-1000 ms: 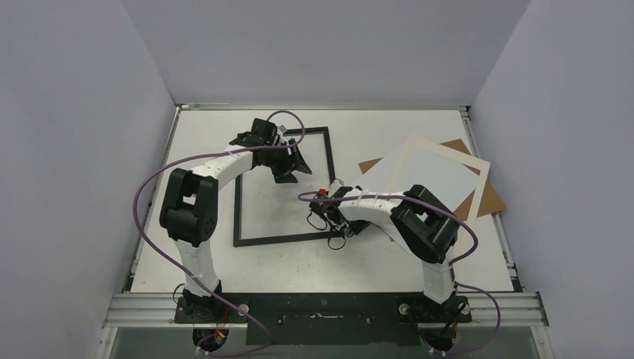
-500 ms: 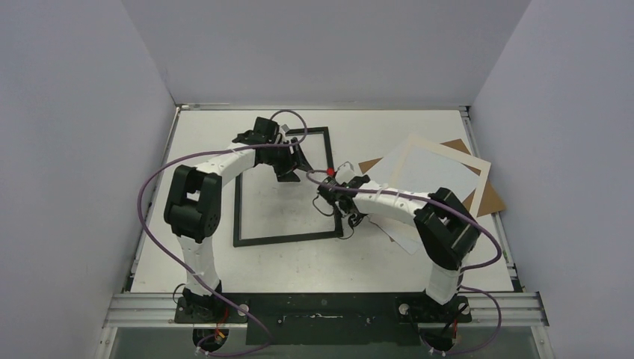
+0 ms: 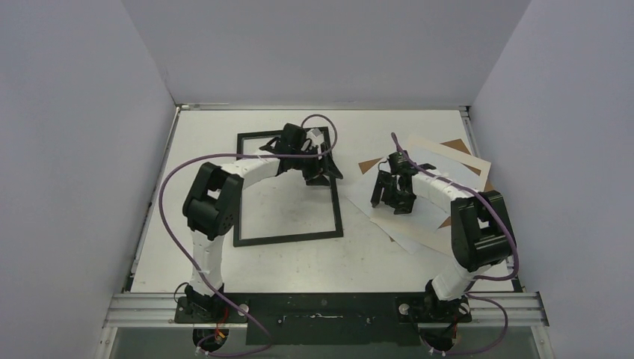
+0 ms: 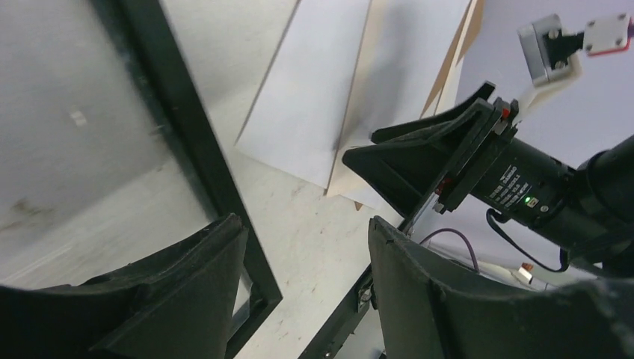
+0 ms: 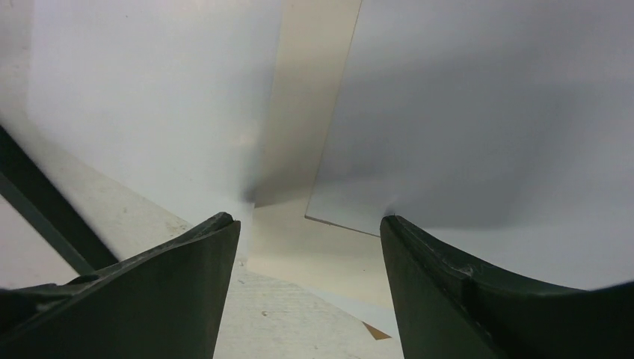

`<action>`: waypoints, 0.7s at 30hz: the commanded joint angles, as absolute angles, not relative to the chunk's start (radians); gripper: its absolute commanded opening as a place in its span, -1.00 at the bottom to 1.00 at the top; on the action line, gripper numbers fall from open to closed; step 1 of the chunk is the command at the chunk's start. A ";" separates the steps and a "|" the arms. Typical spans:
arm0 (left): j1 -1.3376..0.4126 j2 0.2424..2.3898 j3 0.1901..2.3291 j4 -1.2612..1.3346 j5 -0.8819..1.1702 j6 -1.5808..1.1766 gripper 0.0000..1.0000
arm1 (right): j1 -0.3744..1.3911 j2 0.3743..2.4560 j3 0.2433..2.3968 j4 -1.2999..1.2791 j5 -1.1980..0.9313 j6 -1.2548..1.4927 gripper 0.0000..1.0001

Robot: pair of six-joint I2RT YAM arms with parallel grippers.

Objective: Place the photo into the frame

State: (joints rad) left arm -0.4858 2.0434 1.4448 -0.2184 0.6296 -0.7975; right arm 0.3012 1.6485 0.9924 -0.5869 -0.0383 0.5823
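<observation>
Hovering over the photo (image 3: pixel 416 227), our right gripper (image 3: pixel 392 203) had fingers apart; our left gripper (image 3: pixel 321 173), likewise apart, sat over the frame (image 3: pixel 288 238).

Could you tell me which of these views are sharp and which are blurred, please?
Top external: sharp and evenly lit, with only soft shadows. Left wrist: the frame streaks with motion blur, while its own fingers are crisp. Right wrist: the pale sheets look soft, with a grey shadow smudged above the gap between the tool's fingers.
</observation>
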 commanded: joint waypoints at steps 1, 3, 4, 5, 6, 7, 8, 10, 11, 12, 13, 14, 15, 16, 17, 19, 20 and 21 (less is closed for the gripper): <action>-0.536 2.107 1.493 -0.017 0.708 -0.863 0.18 | 0.243 1.640 0.981 -0.475 -0.253 0.637 0.42; -0.557 2.134 1.503 0.037 0.718 -0.872 0.18 | 0.223 1.656 0.982 -0.474 -0.271 0.626 0.41; -0.567 2.150 1.510 0.043 0.719 -0.871 0.18 | 0.216 1.667 0.982 -0.473 -0.277 0.621 0.41; -0.575 2.163 1.516 0.046 0.721 -0.872 0.18 | 0.210 1.676 0.982 -0.472 -0.282 0.619 0.40; -0.586 2.174 1.521 0.050 0.724 -0.876 0.17 | 0.204 1.687 0.980 -0.470 -0.289 0.616 0.37; -0.594 2.184 1.524 0.055 0.725 -0.881 0.11 | 0.201 1.698 0.980 -0.469 -0.300 0.616 0.35; -0.601 2.190 1.524 0.063 0.727 -0.887 0.06 | 0.198 1.704 0.979 -0.468 -0.306 0.618 0.32; -0.616 2.198 1.519 0.067 0.726 -0.898 -0.10 | 0.198 1.713 0.971 -0.463 -0.330 0.631 0.24; -0.623 2.200 1.514 0.070 0.721 -0.904 -0.15 | 0.198 1.715 0.968 -0.457 -0.340 0.642 0.21; -0.631 2.200 1.507 0.077 0.720 -0.911 -0.19 | 0.198 1.716 0.966 -0.451 -0.349 0.655 0.18; -0.641 2.200 1.500 0.080 0.715 -0.917 -0.22 | 0.196 1.716 0.961 -0.442 -0.362 0.670 0.16; -0.651 2.199 1.496 0.074 0.706 -0.918 -0.23 | 0.196 1.718 0.959 -0.433 -0.374 0.687 0.15; -0.658 2.198 1.495 0.059 0.693 -0.915 -0.24 | 0.196 1.719 0.957 -0.425 -0.385 0.701 0.14; -0.665 2.195 1.494 0.040 0.678 -0.912 -0.24 | 0.196 1.720 0.956 -0.417 -0.395 0.716 0.13; -0.670 2.194 1.496 0.015 0.659 -0.904 -0.24 | 0.196 1.723 0.955 -0.411 -0.403 0.732 0.13; -0.681 2.189 1.506 -0.071 0.615 -0.886 -0.23 | 0.194 1.729 0.960 -0.408 -0.413 0.759 0.12; -0.688 2.191 1.508 -0.095 0.598 -0.879 -0.23 | 0.193 1.734 0.962 -0.410 -0.413 0.772 0.12; -0.695 2.192 1.513 -0.147 0.575 -0.876 -0.22 | 0.192 1.739 0.965 -0.411 -0.417 0.788 0.11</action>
